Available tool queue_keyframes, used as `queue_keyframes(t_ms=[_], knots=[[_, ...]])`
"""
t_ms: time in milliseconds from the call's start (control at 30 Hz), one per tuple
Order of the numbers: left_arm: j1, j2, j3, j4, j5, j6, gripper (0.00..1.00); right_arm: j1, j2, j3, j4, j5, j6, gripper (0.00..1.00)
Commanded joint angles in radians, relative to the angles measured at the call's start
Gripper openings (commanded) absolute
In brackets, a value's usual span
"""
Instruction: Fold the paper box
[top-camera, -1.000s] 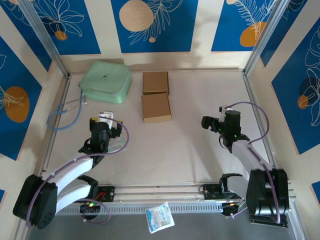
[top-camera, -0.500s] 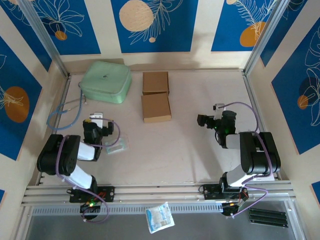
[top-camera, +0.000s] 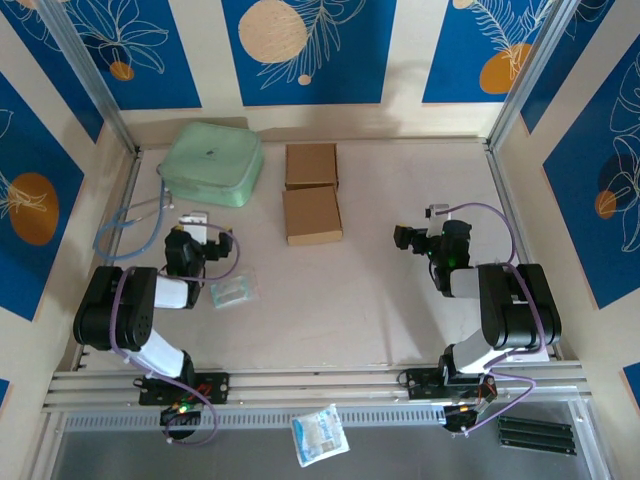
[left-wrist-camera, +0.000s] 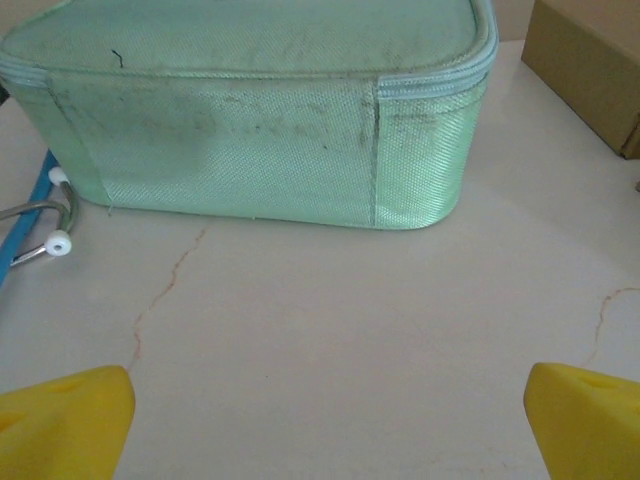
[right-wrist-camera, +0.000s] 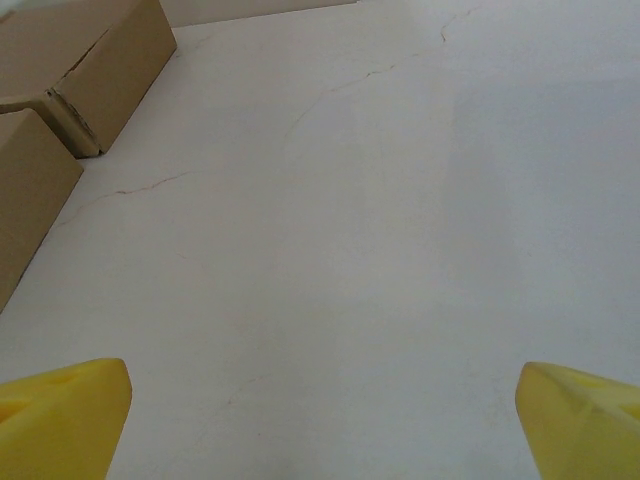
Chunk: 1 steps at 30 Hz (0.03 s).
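The left arm lies folded low over its base at the bench's (top-camera: 370, 300) left side, forearm near level, and the left hand (top-camera: 192, 228) points away toward the green zip case (top-camera: 212, 163). In the wrist view its yellow fingers (left-wrist-camera: 62, 420) are spread wide over bare bench, pinching nothing, and the case's side wall is just ahead. At mid-bench the far paper box (top-camera: 311, 165) and near paper box (top-camera: 312, 214) lie just beside each other, well apart from both hands. The right arm is folded likewise, and the right hand (top-camera: 402, 238) is aimed away toward the back of the bench, its fingers (right-wrist-camera: 60, 415) spread wide and empty.
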Motion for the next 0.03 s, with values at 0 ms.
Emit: queue_keyframes(t_ms=[0], knots=[[0.005,-0.009,0.011,-0.008,0.032,0.006,1.00,0.007,-0.018,-0.009,0.067,0.004,-0.033,0.99]])
